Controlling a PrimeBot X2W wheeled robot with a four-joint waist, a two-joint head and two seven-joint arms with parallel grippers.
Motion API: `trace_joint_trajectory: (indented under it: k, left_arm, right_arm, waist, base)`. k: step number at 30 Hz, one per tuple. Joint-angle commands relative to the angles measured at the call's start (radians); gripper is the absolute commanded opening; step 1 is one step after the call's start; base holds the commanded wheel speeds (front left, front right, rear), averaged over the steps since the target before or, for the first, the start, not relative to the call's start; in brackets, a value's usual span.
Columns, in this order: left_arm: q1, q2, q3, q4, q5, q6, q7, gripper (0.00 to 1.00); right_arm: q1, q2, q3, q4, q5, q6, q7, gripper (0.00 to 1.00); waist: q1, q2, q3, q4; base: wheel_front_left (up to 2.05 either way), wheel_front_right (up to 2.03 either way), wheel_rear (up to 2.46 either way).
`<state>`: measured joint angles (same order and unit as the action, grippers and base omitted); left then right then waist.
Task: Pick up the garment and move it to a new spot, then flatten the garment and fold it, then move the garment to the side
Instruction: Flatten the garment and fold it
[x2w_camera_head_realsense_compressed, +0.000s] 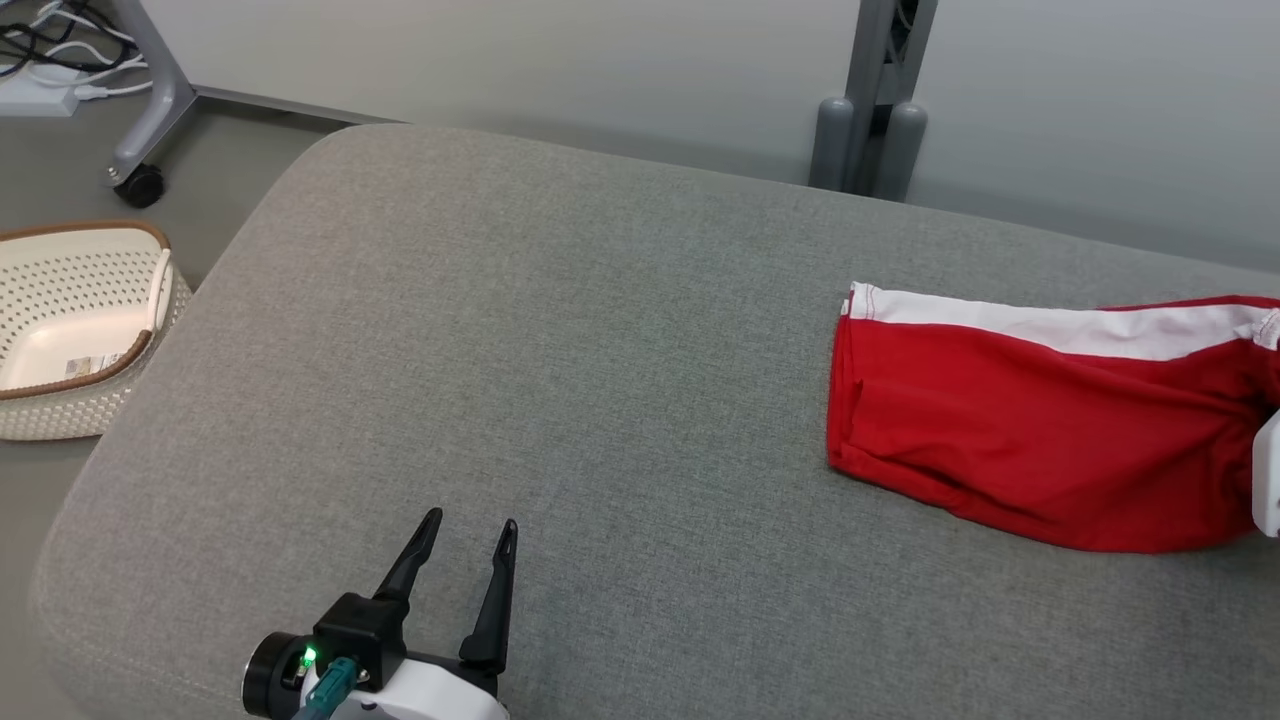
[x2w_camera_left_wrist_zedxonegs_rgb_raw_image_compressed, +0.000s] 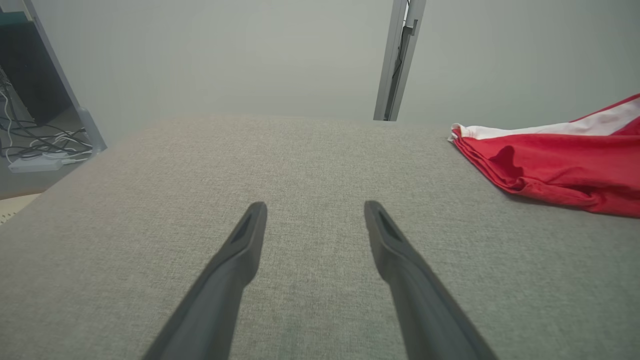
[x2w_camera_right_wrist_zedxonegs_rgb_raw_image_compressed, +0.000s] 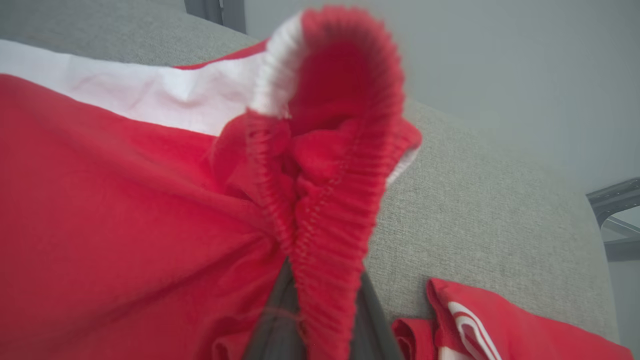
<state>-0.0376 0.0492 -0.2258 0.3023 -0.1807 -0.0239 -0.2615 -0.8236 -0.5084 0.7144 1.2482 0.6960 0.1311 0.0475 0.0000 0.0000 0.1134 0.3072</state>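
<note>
Red shorts (x2w_camera_head_realsense_compressed: 1040, 440) lie folded in half at the right end of the grey cushion (x2w_camera_head_realsense_compressed: 560, 350). Right gripper (x2w_camera_right_wrist_zedxonegs_rgb_raw_image_compressed: 325, 300) is clamped on their elastic waistband (x2w_camera_right_wrist_zedxonegs_rgb_raw_image_compressed: 345, 150); left gripper (x2w_camera_head_realsense_compressed: 470, 530) hovers empty, fingers apart. The folding appears under way; finishing the fold and setting aside seem left to do.

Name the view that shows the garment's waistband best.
Right wrist view: the ribbed waistband stands close up, pinched in the right gripper. Head view shows the garment lying on the cushion, waistband mostly cut off at the picture's edge. Left wrist view shows its hem end.
</note>
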Motion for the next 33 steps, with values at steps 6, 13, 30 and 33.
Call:
trace_joint_trajectory:
  k: [6,13,30,33]
  left_arm:
    - [-0.025,0.004,-0.018,0.002,-0.01,0.01,-0.004,1.0]
    - [-0.026,0.004,-0.022,0.01,-0.02,0.02,-0.004,1.0]
    - [-0.003,0.004,-0.042,0.021,-0.045,0.027,-0.004,1.0]
    - [-0.009,0.004,-0.043,0.021,-0.049,0.026,-0.004,1.0]
  right_arm:
    - [-0.047,0.024,0.008,0.036,-0.061,-0.001,0.024,0.0]
    - [-0.07,0.089,-0.026,0.041,-0.042,-0.001,0.048,0.0]
    - [-0.044,0.202,-0.093,-0.137,0.221,-0.001,0.231,0.0]
    - [-0.044,0.202,-0.089,-0.147,0.241,-0.001,0.238,0.0]
  waist:
    - [0.0,0.0,0.024,0.038]
    - [0.0,0.0,0.01,0.036]
    - [0.0,0.0,-0.015,0.044]
    - [0.0,0.0,-0.008,0.058]
  base:
    - [0.0,0.0,0.0]
    - [0.0,0.0,0.0]
    - [0.0,0.0,0.0]
    - [0.0,0.0,0.0]
